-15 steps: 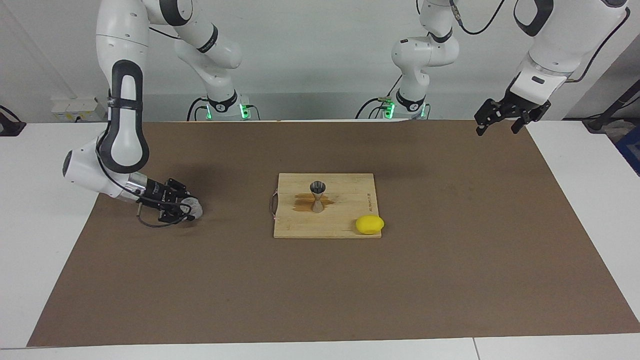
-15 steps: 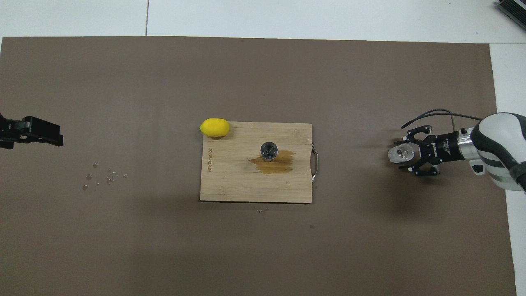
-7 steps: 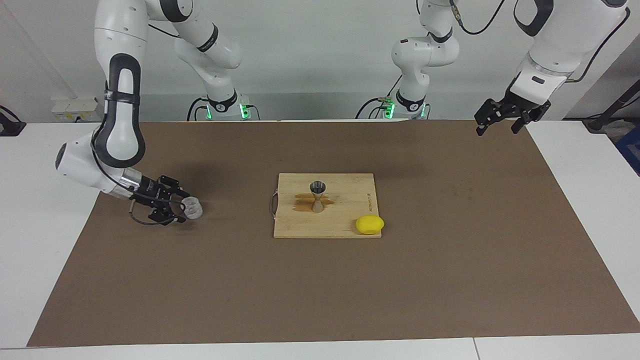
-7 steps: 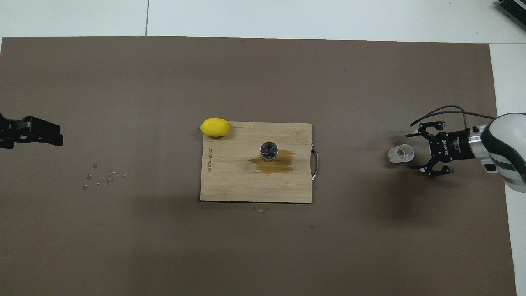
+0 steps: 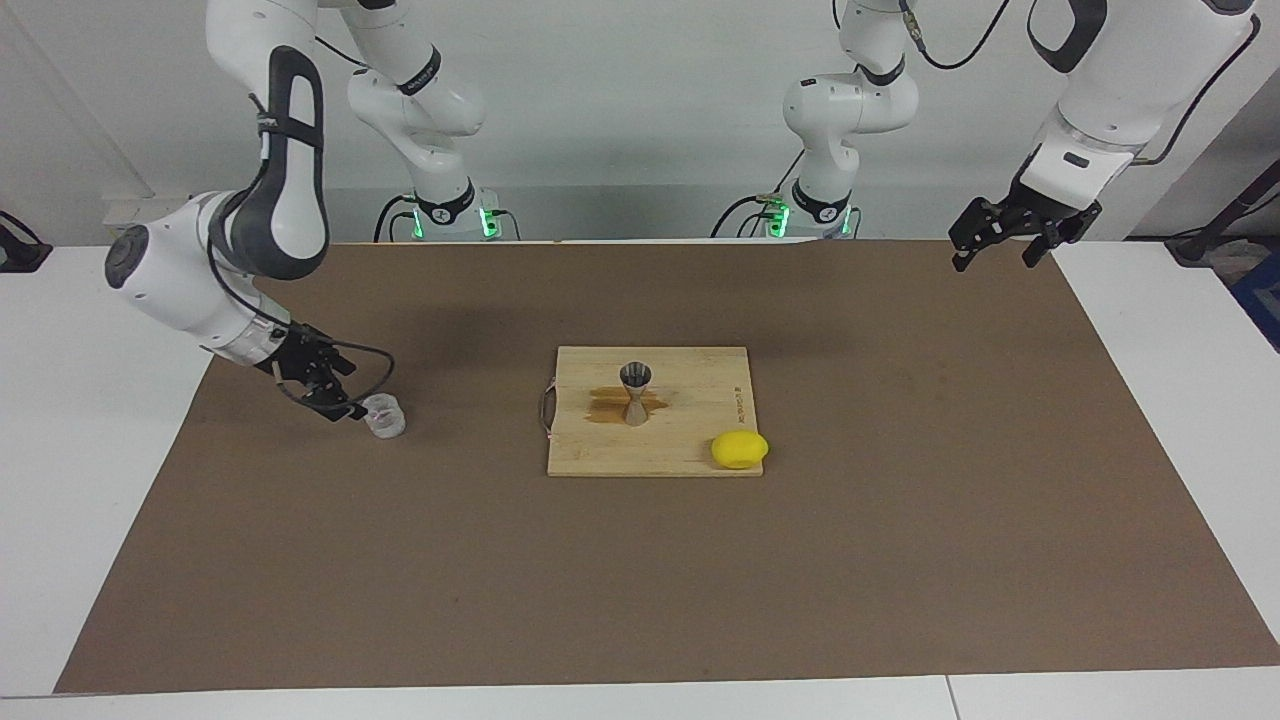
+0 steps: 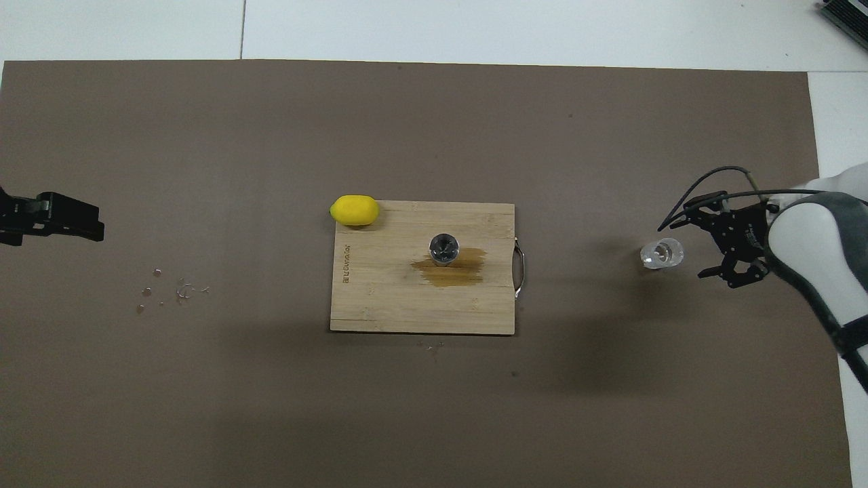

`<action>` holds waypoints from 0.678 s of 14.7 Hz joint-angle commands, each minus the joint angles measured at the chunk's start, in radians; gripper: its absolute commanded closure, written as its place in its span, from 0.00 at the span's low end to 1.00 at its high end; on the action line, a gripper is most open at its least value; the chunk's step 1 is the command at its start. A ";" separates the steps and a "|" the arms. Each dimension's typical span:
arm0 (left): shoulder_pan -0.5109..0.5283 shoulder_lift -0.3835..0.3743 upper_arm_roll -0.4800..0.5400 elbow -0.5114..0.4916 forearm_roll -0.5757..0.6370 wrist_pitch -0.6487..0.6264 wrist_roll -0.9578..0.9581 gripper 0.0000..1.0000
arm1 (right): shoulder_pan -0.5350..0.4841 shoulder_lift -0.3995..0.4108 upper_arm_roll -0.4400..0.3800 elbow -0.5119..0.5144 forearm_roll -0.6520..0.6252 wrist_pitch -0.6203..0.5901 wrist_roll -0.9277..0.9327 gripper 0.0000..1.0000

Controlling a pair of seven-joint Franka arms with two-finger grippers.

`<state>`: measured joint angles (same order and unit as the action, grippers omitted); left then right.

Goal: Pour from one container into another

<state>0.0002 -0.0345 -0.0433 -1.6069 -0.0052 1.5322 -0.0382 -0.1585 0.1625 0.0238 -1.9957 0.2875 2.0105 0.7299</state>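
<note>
The right gripper (image 5: 335,400) hangs just above the brown mat at the right arm's end of the worktop (image 5: 60,420), its jaws spread wide and holding nothing; the glass cup (image 5: 384,417) stands upright on the mat just beside the fingertips, and from the overhead view a clear gap shows between cup (image 6: 662,253) and gripper (image 6: 692,247). The left gripper (image 5: 992,250) waits in the air over the mat's edge at the left arm's end, jaws spread and empty; overhead only its dark tip (image 6: 68,218) shows, the rest cut off by the frame. The steel jigger (image 5: 635,394) stands upright on the wooden cutting board (image 5: 700,445) in the middle of the mat, on a brown wet stain (image 6: 454,268). A lemon (image 5: 739,449) lies at the board's corner. Whether either vessel holds liquid is hard to make out.
</note>
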 commanded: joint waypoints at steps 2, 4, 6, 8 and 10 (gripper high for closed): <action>-0.005 -0.024 0.006 -0.025 -0.009 -0.004 -0.003 0.00 | 0.095 -0.004 0.004 0.024 -0.149 0.014 -0.156 0.00; -0.005 -0.024 0.006 -0.025 -0.009 -0.004 -0.003 0.00 | 0.146 -0.004 0.004 0.034 -0.218 0.016 -0.271 0.00; -0.005 -0.024 0.006 -0.025 -0.009 -0.004 -0.003 0.00 | 0.177 -0.032 0.004 0.054 -0.273 0.007 -0.358 0.00; -0.006 -0.025 0.006 -0.025 -0.009 -0.004 -0.003 0.00 | 0.189 -0.069 0.005 0.092 -0.326 -0.028 -0.400 0.00; -0.014 -0.024 0.006 -0.025 -0.009 -0.004 -0.003 0.00 | 0.186 -0.115 0.004 0.136 -0.326 -0.090 -0.450 0.00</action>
<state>0.0001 -0.0346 -0.0441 -1.6069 -0.0052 1.5321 -0.0382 0.0336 0.1068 0.0300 -1.8935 -0.0159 1.9829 0.3467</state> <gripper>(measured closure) 0.000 0.000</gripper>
